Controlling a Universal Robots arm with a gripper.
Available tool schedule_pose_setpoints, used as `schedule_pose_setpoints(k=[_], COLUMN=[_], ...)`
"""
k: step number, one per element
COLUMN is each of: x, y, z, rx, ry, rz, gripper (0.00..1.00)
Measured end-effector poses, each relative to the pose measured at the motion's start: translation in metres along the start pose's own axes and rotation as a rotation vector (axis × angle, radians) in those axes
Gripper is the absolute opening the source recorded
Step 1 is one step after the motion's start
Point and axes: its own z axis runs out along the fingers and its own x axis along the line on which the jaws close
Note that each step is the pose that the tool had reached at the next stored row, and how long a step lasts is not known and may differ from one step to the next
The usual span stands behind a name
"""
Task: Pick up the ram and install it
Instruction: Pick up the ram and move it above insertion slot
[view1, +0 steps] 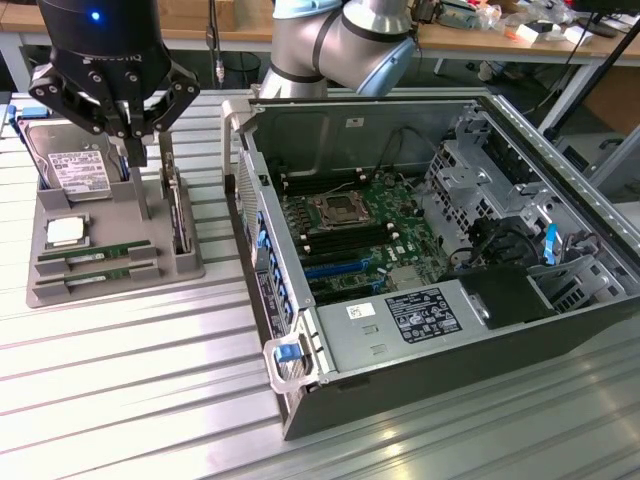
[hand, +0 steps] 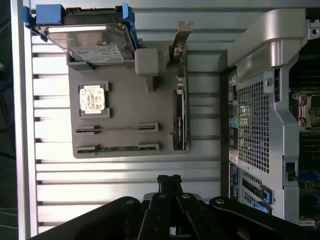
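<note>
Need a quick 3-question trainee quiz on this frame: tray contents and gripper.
1. How many ram sticks lie in the gray tray?
2. True or false: the gripper is shut on a ram stick.
3. What sits in the tray between the hard drive and the ram sticks? A) CPU chip B) fan C) screwdriver

Key: 1. Two. 2. False: it is shut but holds nothing, and both sticks sit in the tray. 3. A.
</note>
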Motion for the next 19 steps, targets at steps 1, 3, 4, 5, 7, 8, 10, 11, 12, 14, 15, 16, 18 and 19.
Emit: schedule_pose_setpoints(k=[1,3,4,5,7,8,10,11,12,14,15,16,18,19], x=[0.0000,0.0000,0.0000,0.0000,0.0000,0.0000,0.0000,0.0000,0.0000,0.0000,0.0000,0.0000,0.0000,0.0000], y=[0.0000,0.0000,0.0000,0.0000,0.0000,0.0000,0.0000,0.0000,0.0000,0.0000,0.0000,0.0000,0.0000,0.0000], z=[0.0000,0.0000,0.0000,0.0000,0.0000,0.0000,0.0001,0.0001,0.0000,0.0001,0.0001,0.0001,0.0001,0.0001], rx=[-0.0004,-0.0012,-0.0015,-0.0018,-0.0024,-0.0027,-0.0038,-0.0042,-0.0044,-0.0049,-0.0051,-0.0053,-0.0059,-0.0063], ry=[0.0007,0.0023,0.0029,0.0033,0.0045,0.0049,0.0069,0.0076,0.0081,0.0088,0.0094,0.0098,0.0107,0.0114], rz=[-0.016,-0.051,-0.064,-0.074,-0.098,-0.110,-0.155,-0.170,-0.181,-0.199,-0.210,-0.218,-0.240,-0.256], gripper=[0.11,0.11,0.11,0.11,0.11,0.11,0.11,0.11,0.11,0.11,0.11,0.11,0.11,0.11])
